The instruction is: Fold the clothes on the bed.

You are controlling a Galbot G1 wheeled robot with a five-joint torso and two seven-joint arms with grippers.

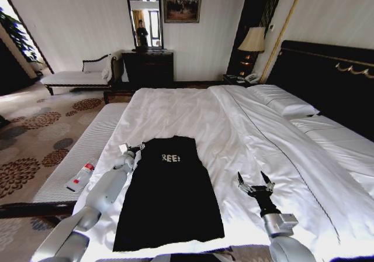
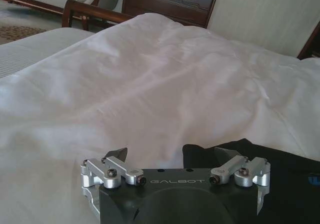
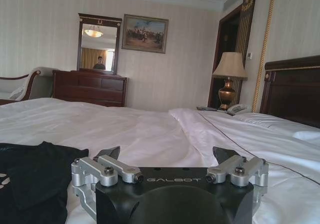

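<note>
Head view: black T-shirt (image 1: 169, 195) flat on bed (image 1: 245, 121) duvet, lettering partly hidden, btwn left gripper (image 1: 135, 148) at its upper left corner & right gripper (image 1: 255, 182), spread wide, apart from shirt.
Left wrist: fingers apart, shirt (image 2: 280, 184) corner just beside.
Right wrist: fingers apart, shirt (image 3: 35, 179) cut off at edge.

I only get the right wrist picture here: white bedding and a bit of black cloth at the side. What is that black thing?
Observer: A black T-shirt lying flat on the bed, with white letters on the chest.
Operator: Where is the other arm?
Observer: The left gripper is at the shirt's upper left edge, near the shoulder, fingers open.
Operator: And the one I'm looking through?
Observer: The right gripper is over the white duvet, to the right of the shirt and apart from it, open too.
Operator: Anything else nearby?
Observer: A small bottle lies on the bench left of the bed.
</note>
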